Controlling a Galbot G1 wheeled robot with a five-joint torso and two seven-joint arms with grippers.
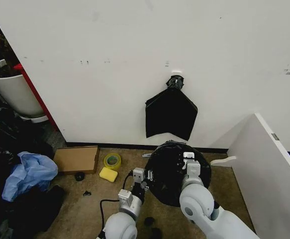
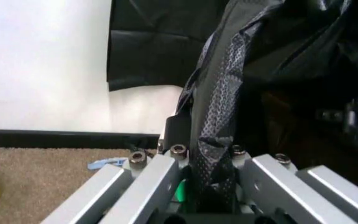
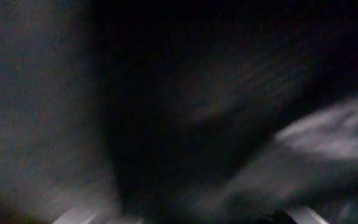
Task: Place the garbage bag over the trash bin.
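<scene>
The garbage bag is a glossy black, wrinkled round mound on the floor in front of me, just below the wall. The trash bin is hidden under it. At the bag's left edge, my left gripper is shut on a fold of the black plastic. The left wrist view shows that fold of the garbage bag pinched in the left gripper, rising taut from the jaws. My right gripper rests on the bag's upper right part. In the right wrist view, black plastic lies very close.
A flat kite-shaped black bundle hangs on the white wall above the bag. A white board leans at the right. On the floor to the left lie a cardboard piece, a yellow tape roll, a yellow sponge, a pale blue bag and a white planter.
</scene>
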